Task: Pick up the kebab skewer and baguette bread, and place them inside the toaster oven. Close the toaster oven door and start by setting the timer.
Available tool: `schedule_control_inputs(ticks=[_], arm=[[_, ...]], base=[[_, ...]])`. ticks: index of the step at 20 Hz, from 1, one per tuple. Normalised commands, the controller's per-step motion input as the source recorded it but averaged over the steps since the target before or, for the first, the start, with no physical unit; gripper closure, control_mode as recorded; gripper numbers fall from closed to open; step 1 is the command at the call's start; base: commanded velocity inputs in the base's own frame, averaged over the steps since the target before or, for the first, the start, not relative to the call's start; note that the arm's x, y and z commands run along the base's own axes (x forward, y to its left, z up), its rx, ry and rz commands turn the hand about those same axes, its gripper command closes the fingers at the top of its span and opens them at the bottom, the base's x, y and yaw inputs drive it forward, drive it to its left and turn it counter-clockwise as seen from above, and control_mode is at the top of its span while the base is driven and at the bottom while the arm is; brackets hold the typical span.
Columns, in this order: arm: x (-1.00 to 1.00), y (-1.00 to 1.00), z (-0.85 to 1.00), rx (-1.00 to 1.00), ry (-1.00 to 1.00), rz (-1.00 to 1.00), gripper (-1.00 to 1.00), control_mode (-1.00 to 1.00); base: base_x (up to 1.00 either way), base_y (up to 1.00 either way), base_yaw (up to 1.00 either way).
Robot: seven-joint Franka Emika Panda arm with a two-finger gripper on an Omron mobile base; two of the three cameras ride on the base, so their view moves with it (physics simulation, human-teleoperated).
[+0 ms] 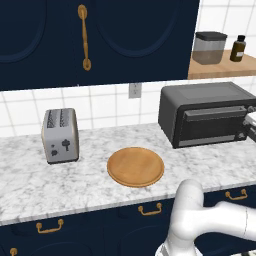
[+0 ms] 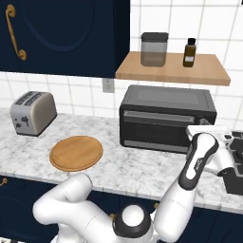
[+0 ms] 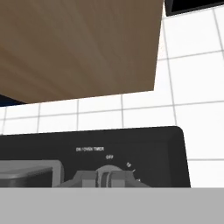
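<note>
The dark grey toaster oven (image 1: pixel 205 112) (image 2: pixel 166 102) stands at the back right of the marble counter, and its door (image 1: pixel 212 125) (image 2: pixel 156 129) is up and closed. My gripper (image 2: pixel 205 124) (image 1: pixel 248 125) is pressed up against the oven's right-hand control panel. The hand view sits very close to the oven front (image 3: pixel 144 148), with the timer knob (image 3: pixel 107 175) under the "OFF" mark at the bottom edge. My fingertips are hidden there, so I cannot tell how the jaws stand. The kebab skewer and the baguette bread are hidden from view.
A silver two-slot toaster (image 1: pixel 60 136) (image 2: pixel 32 113) stands at the left. A round wooden board (image 1: pixel 135 166) (image 2: pixel 76 153) lies mid-counter. Above the oven, a wooden shelf (image 2: pixel 173 70) (image 3: pixel 78 48) carries a jar (image 2: pixel 154 49) and a brown bottle (image 2: pixel 190 52). A dark appliance (image 2: pixel 235 173) sits at the far right.
</note>
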Motion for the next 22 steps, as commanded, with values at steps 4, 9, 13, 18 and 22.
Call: schedule_control_inputs(ticks=[4,9,13,18,22], arm=[[0.19,0.02,0.00,0.00,0.00,0.00,1.00,-1.00],[0.20,0.08,0.00,0.00,0.00,-0.03,1.00,-1.00],[0.13,0.10,0.00,0.00,0.00,-0.07,1.00,-1.00],[0.08,0.05,0.00,0.00,0.00,-0.09,1.00,-1.00],[0.01,0.00,0.00,0.05,0.00,-0.03,1.00,-1.00]], base=[[0.00,0.00,0.00],[0.00,0.00,0.00],[0.00,0.00,0.00],[0.00,0.00,0.00],[0.00,0.00,0.00]])
